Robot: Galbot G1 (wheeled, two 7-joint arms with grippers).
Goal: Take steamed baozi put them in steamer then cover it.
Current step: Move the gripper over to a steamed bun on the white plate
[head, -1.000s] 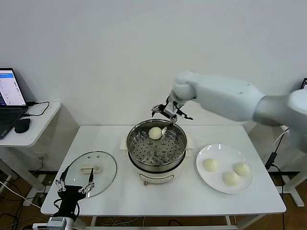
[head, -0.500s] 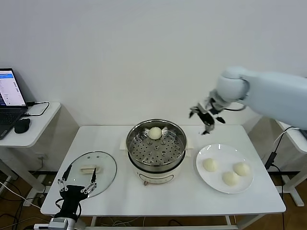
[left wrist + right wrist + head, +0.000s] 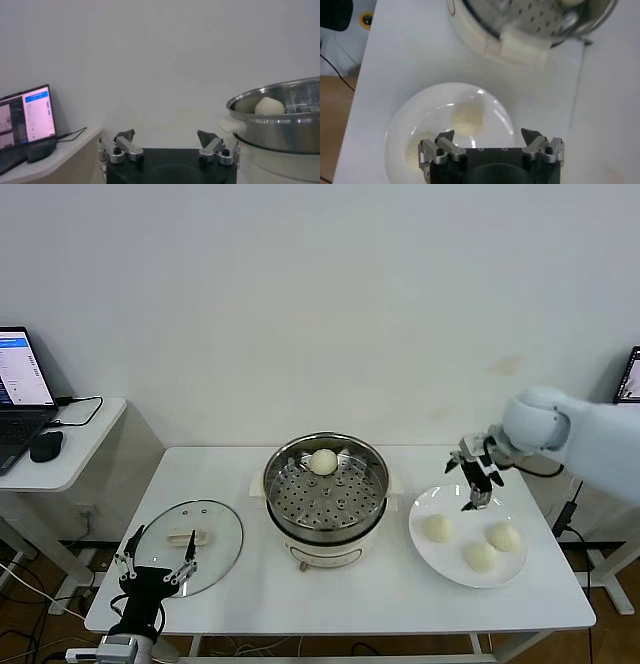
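Inside the round shiny steel steamer (image 3: 325, 494) one off-white bun (image 3: 323, 461) is seen, three are left beneath the open, empty right hand (image 3: 477, 476), and the clear glass lid (image 3: 192, 545) is not yet fitted.

The steamer (image 3: 326, 494) stood open on top. Three buns (image 3: 438, 528) lay uncovered on the plate (image 3: 435, 556). The cover (image 3: 192, 545) lay off to one side.

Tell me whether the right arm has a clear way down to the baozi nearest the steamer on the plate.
Probably yes: the right end effector hangs open just above that baozi, and nothing lies between them.
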